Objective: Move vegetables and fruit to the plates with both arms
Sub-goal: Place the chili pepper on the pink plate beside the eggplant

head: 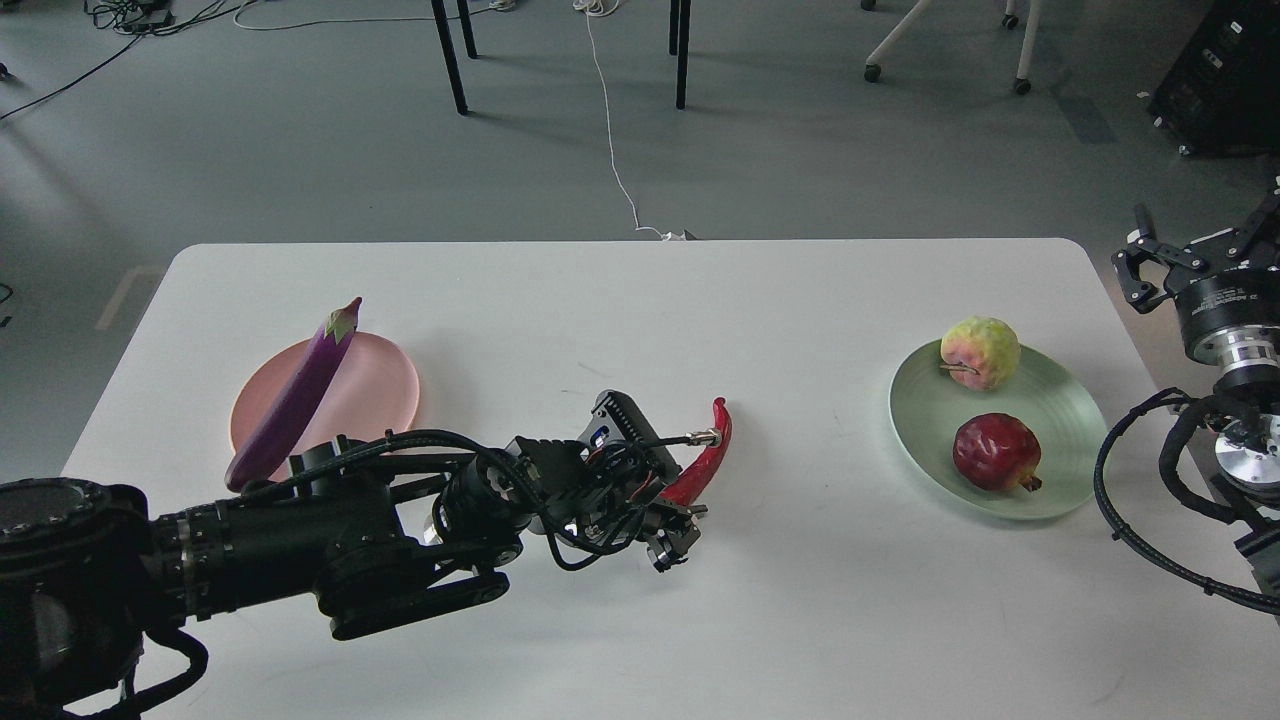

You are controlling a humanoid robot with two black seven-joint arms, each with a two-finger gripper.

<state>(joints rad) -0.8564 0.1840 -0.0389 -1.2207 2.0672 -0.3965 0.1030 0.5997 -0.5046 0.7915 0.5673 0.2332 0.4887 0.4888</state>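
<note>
Careful: your left claw [672, 512] sits at the chili pepper [706, 456] on the counter [640, 300], though I cannot tell whether it pinches; a shallow grip could let that slim curve slip out

An eggplant [295, 400] is lying on the left plate [385, 385]; two fruits [980, 352] are sitting on the right plate [925, 410]; a chili [708, 462] is resting between them on the bench [620, 300].

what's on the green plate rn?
Two fruits sit on the green plate: the knobbly yellow-green fruit at its far edge and the dark red pomegranate nearer the front, apart from each other. The plate surface under each fruit is covered.
</note>
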